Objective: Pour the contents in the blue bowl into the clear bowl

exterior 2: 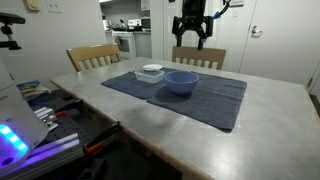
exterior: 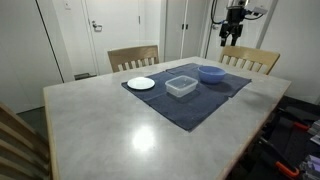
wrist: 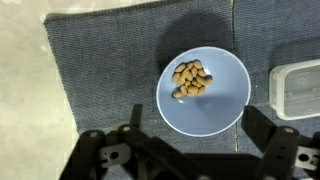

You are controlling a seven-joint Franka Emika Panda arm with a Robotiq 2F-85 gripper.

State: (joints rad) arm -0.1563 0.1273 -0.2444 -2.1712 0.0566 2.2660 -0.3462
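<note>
The step in hand is the approach: nothing is gripped yet. The jaws stand wide open and empty, and they hang high above the blue bowl [wrist: 205, 118], well apart from it in both exterior views. In the wrist view the bowl lies almost directly under them, between the two fingers.

The blue bowl sits upright on a dark mat [wrist: 100, 80] on the desk [exterior: 110, 130]. It holds a small heap of light brown pieces [wrist: 190, 78], maybe nuts, lying a little off the middle of the bowl. The clear bowl [wrist: 298, 88] stands just beside the blue bowl on the same mat. It seems not to touch the blue bowl, and it looks empty, as far as the part in view shows. A white plate [exterior: 141, 83] lies past the clear bowl, on the side away from the blue bowl.

I think the next move is to come straight down and take the blue bowl by its rim, one finger inside and one outside. The wall is low and sloped, so the grip must be firm and on a part free of the pieces. Then the bowl must be lifted, carried over the clear bowl and tilted slowly, because the clear bowl is narrower and the pieces could roll over its edge.
</note>
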